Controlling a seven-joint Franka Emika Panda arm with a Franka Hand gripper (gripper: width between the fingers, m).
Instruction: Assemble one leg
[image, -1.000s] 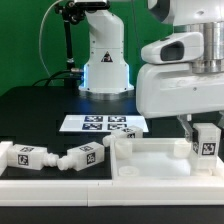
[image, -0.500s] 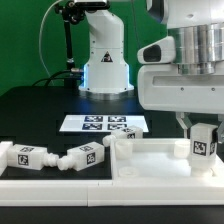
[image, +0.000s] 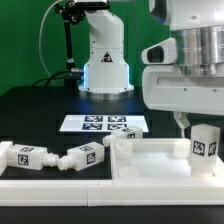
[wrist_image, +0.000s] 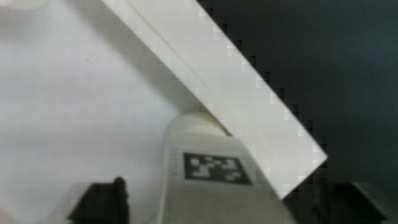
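One arm fills the exterior view from twelve to three o'clock. Its big white wrist housing now faces a different way than a second ago, though it looks much as it did half a second ago. Under it, from four to six o'clock, lies the white panel with its raised rim, flat on the black table and in the same place as before. The marker board lies just behind the panel, near the centre of the view.

The leg stands upright inside the panel at about four o'clock, close to the near rim, with its tag facing the camera. It has not shifted across the three moments, but a little more of its top shows now than half a second ago. Two spare legs lie on their sides at eight o'clock, unmoved.

Only the wrist view settles the gripper. It looks straight down on the leg standing on the panel floor beside the rim. The dark fingertips are spread to either side of the leg, with a gap showing on each side. In the exterior view the housing hides most of this, and one finger shows just beside the leg.
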